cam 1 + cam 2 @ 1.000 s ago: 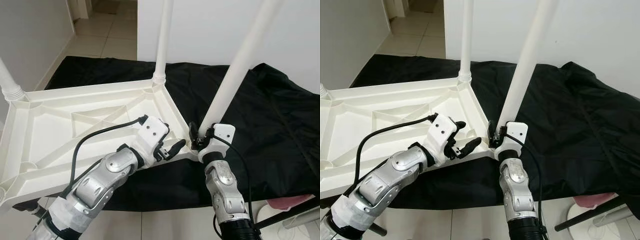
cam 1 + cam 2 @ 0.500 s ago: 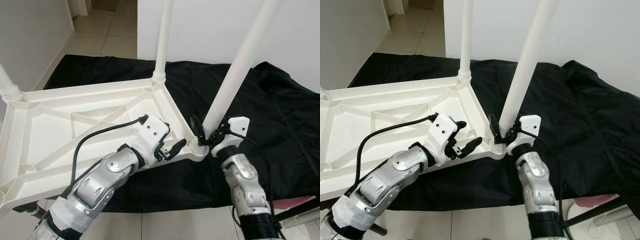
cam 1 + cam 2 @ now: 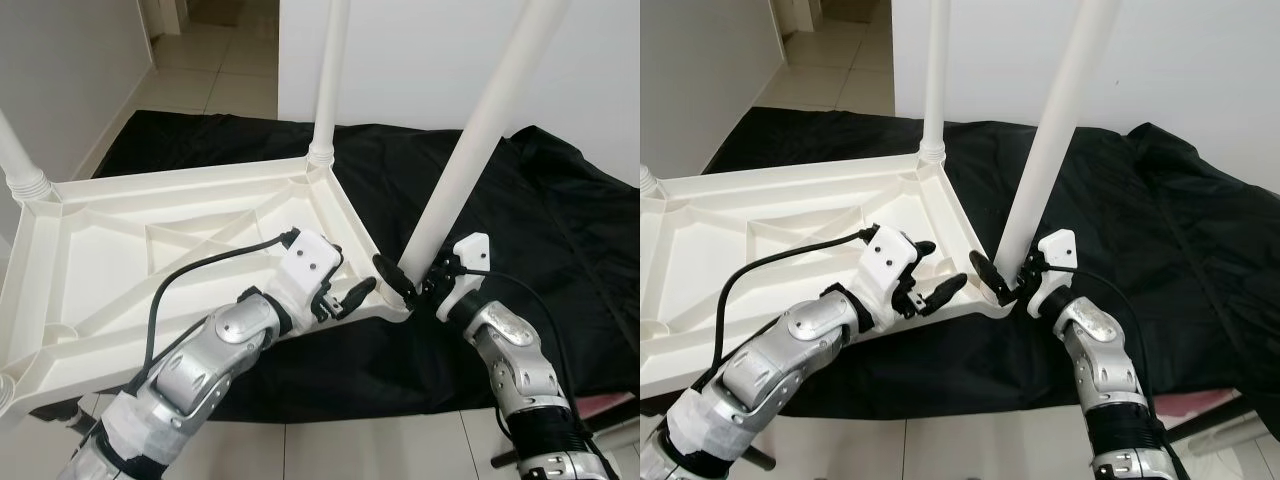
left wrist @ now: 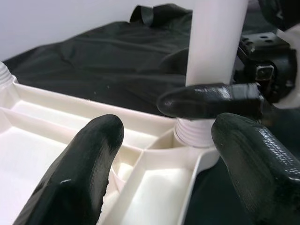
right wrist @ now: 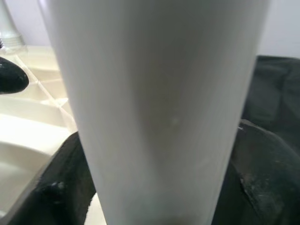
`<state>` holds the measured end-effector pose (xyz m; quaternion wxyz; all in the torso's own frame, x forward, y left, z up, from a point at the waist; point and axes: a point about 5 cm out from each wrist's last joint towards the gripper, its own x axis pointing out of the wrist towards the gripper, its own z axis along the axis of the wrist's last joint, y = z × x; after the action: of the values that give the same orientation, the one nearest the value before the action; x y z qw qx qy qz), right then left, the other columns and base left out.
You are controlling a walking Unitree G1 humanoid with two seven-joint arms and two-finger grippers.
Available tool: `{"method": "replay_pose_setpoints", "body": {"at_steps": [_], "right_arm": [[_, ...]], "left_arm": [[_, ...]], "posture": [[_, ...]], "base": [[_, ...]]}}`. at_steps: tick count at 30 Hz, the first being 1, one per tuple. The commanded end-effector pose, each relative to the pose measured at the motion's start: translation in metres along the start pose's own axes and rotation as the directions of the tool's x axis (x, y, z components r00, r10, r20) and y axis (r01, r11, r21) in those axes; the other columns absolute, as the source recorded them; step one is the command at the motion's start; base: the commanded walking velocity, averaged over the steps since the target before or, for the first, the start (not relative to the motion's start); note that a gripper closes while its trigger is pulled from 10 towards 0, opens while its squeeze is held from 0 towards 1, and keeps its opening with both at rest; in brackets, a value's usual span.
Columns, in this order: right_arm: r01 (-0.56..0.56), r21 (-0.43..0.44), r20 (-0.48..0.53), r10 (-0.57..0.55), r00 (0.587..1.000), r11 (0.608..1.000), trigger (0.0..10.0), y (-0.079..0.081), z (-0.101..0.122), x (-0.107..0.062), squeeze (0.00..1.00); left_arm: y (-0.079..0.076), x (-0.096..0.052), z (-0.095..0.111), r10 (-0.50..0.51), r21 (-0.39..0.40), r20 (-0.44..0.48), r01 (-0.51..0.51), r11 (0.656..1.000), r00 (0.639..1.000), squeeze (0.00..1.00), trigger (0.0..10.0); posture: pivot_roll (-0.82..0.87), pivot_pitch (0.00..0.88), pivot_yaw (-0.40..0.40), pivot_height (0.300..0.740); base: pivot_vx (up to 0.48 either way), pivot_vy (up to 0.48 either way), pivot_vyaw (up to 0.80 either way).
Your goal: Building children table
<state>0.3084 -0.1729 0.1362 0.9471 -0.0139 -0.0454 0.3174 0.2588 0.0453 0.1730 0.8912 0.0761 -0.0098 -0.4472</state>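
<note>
A white plastic table top (image 3: 130, 250) lies upside down on black cloth, with white legs standing up from its corners. My right gripper (image 3: 418, 283) is shut around the foot of the near right leg (image 3: 470, 150), just above its threaded corner socket (image 4: 194, 133). One of its fingers (image 3: 392, 275) shows on the leg's left side. In the right wrist view the leg (image 5: 159, 108) sits between the fingers. My left gripper (image 3: 345, 290) rests at the table's rim beside that corner. Its fingers (image 4: 84, 159) are spread open and hold nothing.
The black cloth (image 3: 560, 230) covers a raised surface under and to the right of the table. A white wall (image 3: 410, 60) stands close behind. Tiled floor (image 3: 220, 70) runs off at the back left. Two more legs rise at the back (image 3: 330, 80) and far left (image 3: 20, 160).
My right wrist has swung round to the right of the leg's foot while staying clamped on it. The left gripper has stayed at the rim.
</note>
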Motion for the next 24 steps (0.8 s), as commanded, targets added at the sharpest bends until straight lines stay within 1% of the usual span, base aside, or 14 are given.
{"method": "replay_pose_setpoints", "body": {"at_steps": [1, 2, 3, 5, 9, 12, 13, 14, 15, 16, 21, 22, 23, 24], "right_arm": [[-0.025, -0.017, -0.024, 0.024, 0.999, 1.000, 0.7, -0.004, -0.003, 0.000, 0.00], [-0.025, -0.017, -0.024, 0.024, 0.999, 1.000, 0.7, -0.004, -0.003, 0.000, 0.00], [-0.032, -0.018, -0.031, 0.031, 0.999, 0.999, 0.0, -0.006, -0.005, 0.001, 0.00], [-0.030, -0.020, -0.038, 0.030, 0.999, 0.999, 0.0, -0.009, -0.007, 0.002, 0.00], [-0.027, -0.018, -0.040, 0.026, 0.999, 0.999, 0.0, -0.011, -0.008, 0.002, 0.00], [-0.010, 0.016, -0.034, 0.010, 0.999, 1.000, 0.0, -0.012, -0.011, 0.001, 0.00], [-0.008, 0.023, -0.033, 0.009, 0.999, 1.000, 1.8, -0.011, -0.012, 0.000, 0.00], [-0.008, 0.032, -0.032, 0.009, 0.999, 0.999, 5.8, -0.011, -0.013, 0.000, 0.00], [-0.008, 0.032, -0.032, 0.009, 0.999, 0.999, 5.8, -0.011, -0.013, 0.000, 0.00], [-0.009, 0.036, -0.031, 0.010, 0.999, 0.999, 10.0, -0.010, -0.013, 0.000, 0.00], [0.012, 0.076, -0.008, -0.011, 1.000, 0.997, 10.0, -0.003, -0.013, 0.001, 0.00], [0.040, 0.081, -0.010, -0.039, 0.999, 0.996, 10.0, 0.000, -0.013, 0.002, 0.00], [0.040, 0.081, -0.010, -0.039, 0.999, 0.996, 10.0, 0.000, -0.013, 0.002, 0.00], [0.072, 0.078, -0.014, -0.071, 0.997, 0.994, 10.0, 0.002, -0.014, 0.003, 0.00]], "left_arm": [[-0.014, -0.001, -0.007, -0.182, -0.007, -0.039, 0.182, 0.983, 0.983, 0.00, 10.0], [-0.014, -0.001, -0.007, -0.182, -0.007, -0.039, 0.182, 0.983, 0.983, 0.00, 10.0], [-0.015, 0.000, -0.010, -0.185, -0.010, -0.052, 0.185, 0.983, 0.981, 0.00, 10.0], [-0.015, 0.000, -0.014, -0.185, -0.012, -0.065, 0.185, 0.983, 0.981, 0.00, 10.0], [-0.015, 0.001, -0.015, -0.183, -0.011, -0.067, 0.183, 0.983, 0.981, 0.00, 10.0], [-0.014, 0.001, -0.015, -0.178, -0.013, -0.068, 0.177, 0.984, 0.982, 0.00, 10.0], [-0.015, 0.001, -0.015, -0.177, -0.014, -0.068, 0.177, 0.984, 0.982, 0.00, 10.0], [-0.015, 0.001, -0.015, -0.177, -0.014, -0.069, 0.177, 0.984, 0.982, 0.00, 10.0], [-0.015, 0.001, -0.015, -0.177, -0.014, -0.069, 0.177, 0.984, 0.982, 0.00, 10.0], [-0.015, 0.001, -0.015, -0.177, -0.014, -0.069, 0.177, 0.984, 0.982, 0.00, 10.0], [-0.015, 0.002, -0.015, -0.176, -0.012, -0.069, 0.175, 0.984, 0.982, 0.00, 10.0], [-0.015, 0.002, -0.015, -0.175, -0.012, -0.069, 0.175, 0.985, 0.982, 0.00, 10.0], [-0.015, 0.002, -0.015, -0.175, -0.012, -0.069, 0.175, 0.985, 0.982, 0.00, 10.0], [-0.016, 0.002, -0.016, -0.175, -0.013, -0.069, 0.175, 0.984, 0.982, 0.00, 10.0]], "posture": [[0.00, 0.001, -0.053, 0.740], [0.00, 0.001, -0.053, 0.740], [0.00, 0.000, -0.053, 0.740], [0.00, 0.000, -0.054, 0.740], [0.01, 0.000, -0.056, 0.740], [0.00, 0.000, -0.057, 0.740], [0.00, 0.000, -0.061, 0.740], [0.00, 0.000, -0.061, 0.740], [0.00, 0.000, -0.061, 0.740], [0.00, 0.000, -0.061, 0.740], [0.00, 0.000, -0.067, 0.740], [0.00, 0.000, -0.071, 0.740], [0.00, 0.000, -0.071, 0.740], [0.00, 0.000, -0.071, 0.740]], "base": [[0.000, 0.000, 0.00], [0.000, 0.000, 0.00], [0.000, 0.000, 0.00], [0.000, 0.000, 0.00], [0.000, 0.000, 0.00], [0.000, 0.000, 0.00], [0.000, 0.000, 0.00], [0.000, 0.000, 0.00], [0.000, 0.000, 0.00], [0.000, 0.000, 0.00], [0.000, 0.000, 0.00], [0.000, 0.000, 0.00], [0.000, 0.000, 0.00], [0.000, 0.000, 0.00]]}}
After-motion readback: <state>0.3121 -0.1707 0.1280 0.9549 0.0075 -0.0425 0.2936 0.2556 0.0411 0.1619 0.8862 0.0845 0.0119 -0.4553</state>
